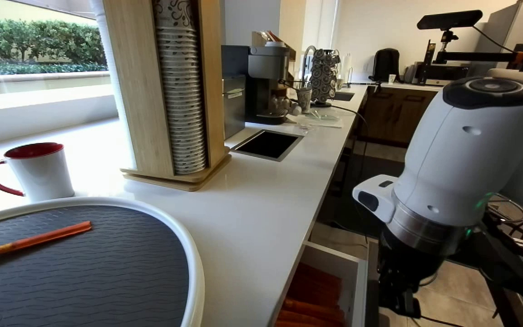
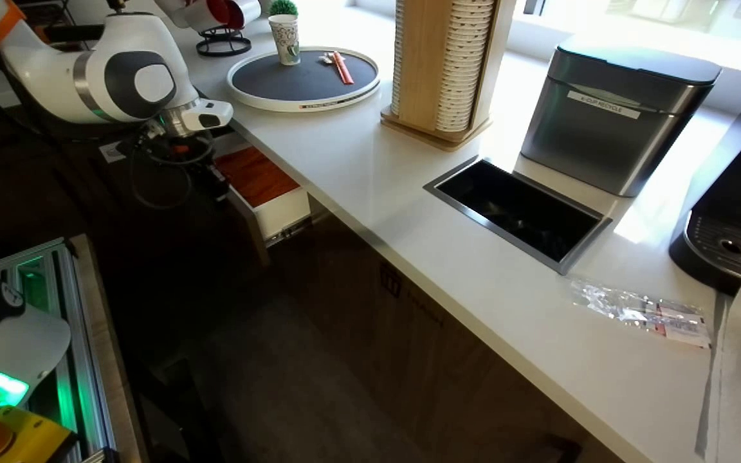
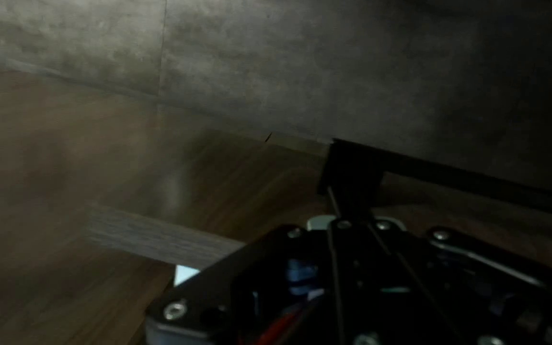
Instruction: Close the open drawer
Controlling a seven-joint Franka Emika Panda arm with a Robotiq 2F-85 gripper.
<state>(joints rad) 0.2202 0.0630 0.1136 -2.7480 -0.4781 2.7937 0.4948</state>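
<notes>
The drawer stands pulled out under the counter in both exterior views. Its white wall shows in an exterior view (image 1: 360, 290), reddish-brown striped contents inside; its white side shows in an exterior view (image 2: 285, 212). Its outer front is brown. The wrist view shows the light top edge of the drawer front (image 3: 161, 235). My gripper (image 1: 400, 302) points down outside the drawer front, close to it; it also shows in an exterior view (image 2: 216, 183). In the wrist view the dark fingers (image 3: 355, 184) look together, beside a dark bar (image 3: 453, 167). Whether they grip the bar is too dark to tell.
The white counter (image 1: 243, 213) overhangs the drawer; its edge runs beside the arm. A round dark tray with white rim (image 1: 193, 268) and a wooden cup holder (image 1: 130, 91) stand on it. A recessed dark bin (image 2: 518, 212) lies in the counter. A yellow-orange button box (image 2: 17, 437) sits by the robot base.
</notes>
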